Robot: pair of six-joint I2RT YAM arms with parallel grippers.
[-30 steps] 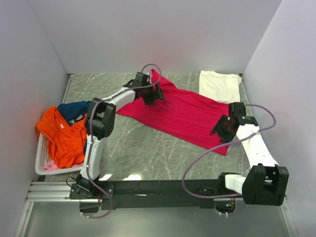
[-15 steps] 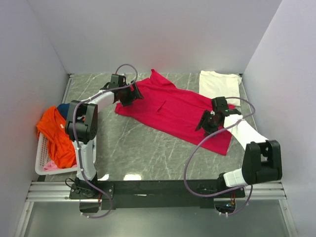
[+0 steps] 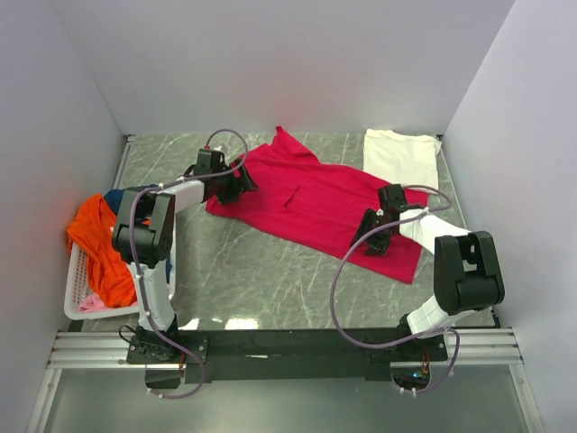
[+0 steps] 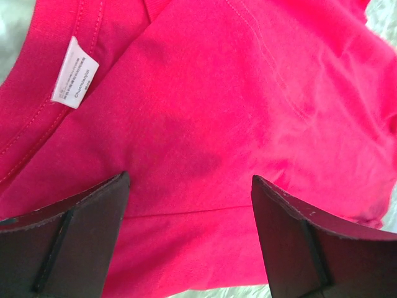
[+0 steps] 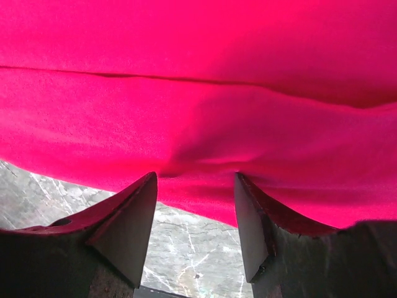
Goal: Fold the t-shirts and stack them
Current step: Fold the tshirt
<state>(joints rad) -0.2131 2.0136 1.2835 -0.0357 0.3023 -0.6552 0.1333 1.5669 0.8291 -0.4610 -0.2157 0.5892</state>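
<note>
A crimson-pink t-shirt (image 3: 315, 200) lies spread across the middle of the marble table. In the left wrist view its cloth (image 4: 248, 93) fills the frame, with the white neck label (image 4: 74, 81) at upper left. My left gripper (image 3: 240, 180) (image 4: 189, 181) hovers open over the shirt's left end, near the collar, with nothing between its fingers. Over the shirt's near right edge my right gripper (image 3: 368, 236) (image 5: 195, 178) is open, its tips at the hem (image 5: 198, 198), where the cloth puckers slightly. A folded cream-white t-shirt (image 3: 401, 155) lies at the back right.
A white slatted basket (image 3: 79, 302) stands at the left edge of the table and holds an orange tee (image 3: 101, 253), a navy one (image 3: 122, 197) and a pale pink one (image 3: 90, 305). Bare marble (image 3: 270, 271) shows in front of the crimson shirt. Walls enclose three sides.
My left gripper slid left along the shirt to its collar end and opened a little wider. The right gripper moved in from the right onto the near hem. The shirt lies flatter.
</note>
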